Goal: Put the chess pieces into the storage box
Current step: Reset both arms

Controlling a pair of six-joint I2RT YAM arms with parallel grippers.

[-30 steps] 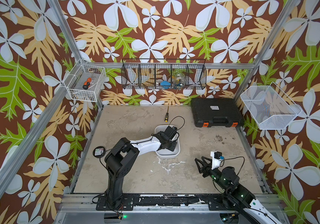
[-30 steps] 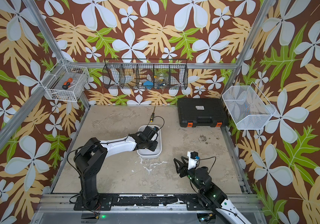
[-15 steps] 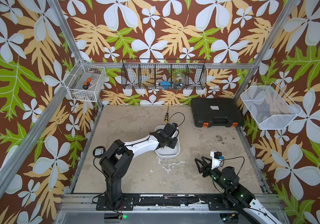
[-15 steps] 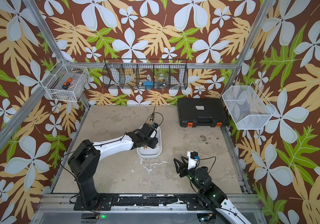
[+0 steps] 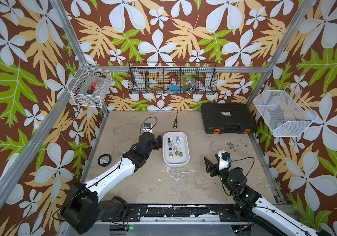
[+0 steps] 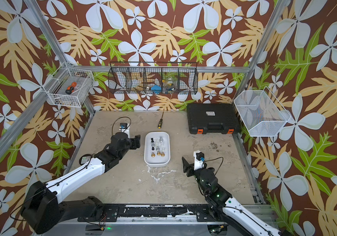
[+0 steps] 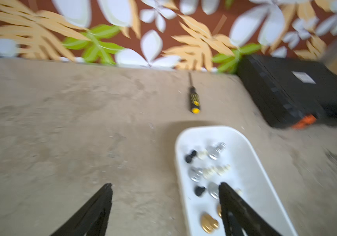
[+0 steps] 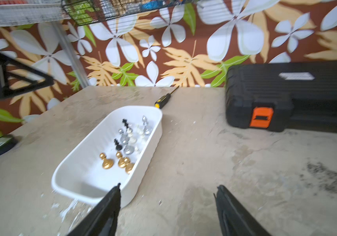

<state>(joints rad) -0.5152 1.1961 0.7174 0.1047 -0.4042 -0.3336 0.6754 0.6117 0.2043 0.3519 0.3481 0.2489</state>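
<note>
Worn beige tabletop (image 5: 186, 190): the left gripper (image 7: 165, 186) hangs empty, jaws apart, just beside the shallow white plastic storage box (image 5: 176, 161). The right gripper (image 8: 168, 186), also spread, is near its other side. I think a careless swing could bump the wall and topple the gold, silver, cream and black chess pieces (image 5: 175, 147) standing inside.

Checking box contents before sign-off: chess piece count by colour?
Gold pieces: 3
Silver pieces: 3
Black pieces: 2
Cream pieces: about 4, faint against the white storage box
Total: about 12, all inside it.
</note>
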